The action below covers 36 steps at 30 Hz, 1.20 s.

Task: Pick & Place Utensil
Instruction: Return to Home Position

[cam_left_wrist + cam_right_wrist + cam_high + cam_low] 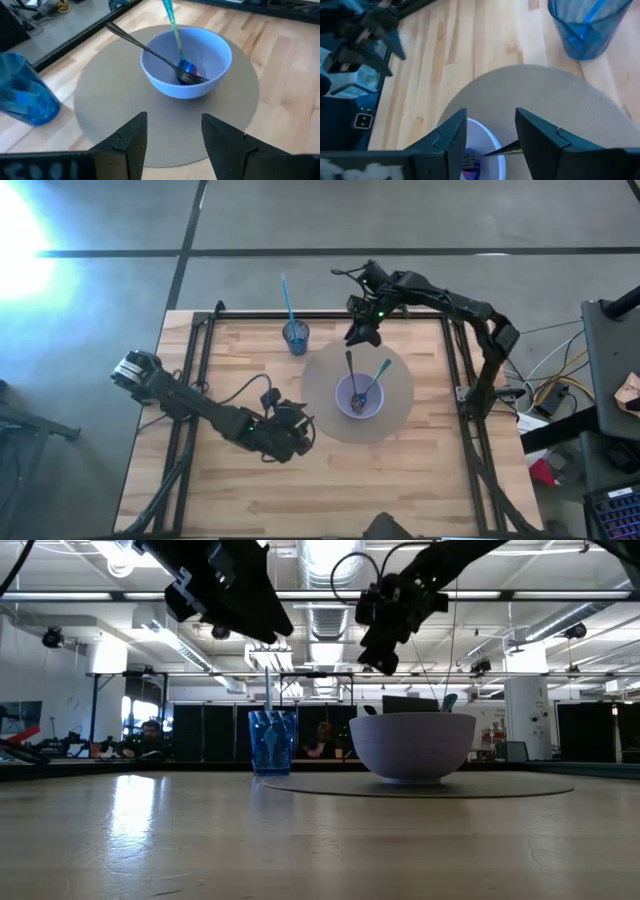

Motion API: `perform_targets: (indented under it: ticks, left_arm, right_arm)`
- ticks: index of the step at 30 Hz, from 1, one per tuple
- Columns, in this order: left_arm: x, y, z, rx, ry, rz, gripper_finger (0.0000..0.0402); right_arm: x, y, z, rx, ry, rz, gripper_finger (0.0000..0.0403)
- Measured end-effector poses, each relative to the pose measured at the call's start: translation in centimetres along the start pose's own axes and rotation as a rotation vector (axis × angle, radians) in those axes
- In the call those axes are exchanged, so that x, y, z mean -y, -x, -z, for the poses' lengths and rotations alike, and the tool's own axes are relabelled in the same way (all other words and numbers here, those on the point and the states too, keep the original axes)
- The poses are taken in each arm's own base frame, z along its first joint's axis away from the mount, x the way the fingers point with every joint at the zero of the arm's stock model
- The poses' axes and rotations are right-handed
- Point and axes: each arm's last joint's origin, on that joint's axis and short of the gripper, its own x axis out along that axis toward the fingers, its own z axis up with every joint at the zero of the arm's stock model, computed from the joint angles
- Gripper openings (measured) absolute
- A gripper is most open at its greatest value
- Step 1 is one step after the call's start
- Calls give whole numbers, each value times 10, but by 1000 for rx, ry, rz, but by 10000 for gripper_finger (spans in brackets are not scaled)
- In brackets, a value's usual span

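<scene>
Table [250, 480] | fork [349, 370], spoon [380, 375] in bowl [338, 406] | left gripper [173, 117], right gripper [491, 112] parted

No readable text, label, number or sign anywhere

Overhead, table-level, wrist-close — shared bowl [412, 745]

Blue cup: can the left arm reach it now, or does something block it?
Probably yes: the left gripper is open, and nothing stands on the table between it and the blue cup.
</scene>
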Motion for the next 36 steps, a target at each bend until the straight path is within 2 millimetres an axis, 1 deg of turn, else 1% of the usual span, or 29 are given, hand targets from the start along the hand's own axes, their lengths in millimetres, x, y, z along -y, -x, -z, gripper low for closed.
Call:
perform_targets:
  ticks: [3,6,9,12,17,22,27,32,36]
  left_arm:
    - [-6,7,-8,-1,-12,20,178]
    - [-13,17,-17,13,-25,41,171]
    - [-21,26,-22,14,-30,84,160]
    - [-30,33,-22,9,-29,119,145]
    - [-46,42,-16,18,-1,162,107]
    - [-59,49,-10,66,20,235,58]
    - [-71,53,1,134,30,360,8]
    - [-83,58,17,210,2,538,3]
    - [-94,61,32,285,-21,670,2]
  right_arm:
    - [-15,13,-2,23,33,10,163]
    - [-34,22,-1,38,69,8,158]
    - [-54,25,2,41,109,-7,151]
    - [-76,26,10,38,149,-29,144]
    - [-111,20,25,38,210,-65,132]
    - [-140,10,41,60,255,5,118]
    - [-164,-2,61,110,297,41,101]
    - [-182,-14,82,193,323,1,77]
    - [-191,-22,100,229,336,-47,53]
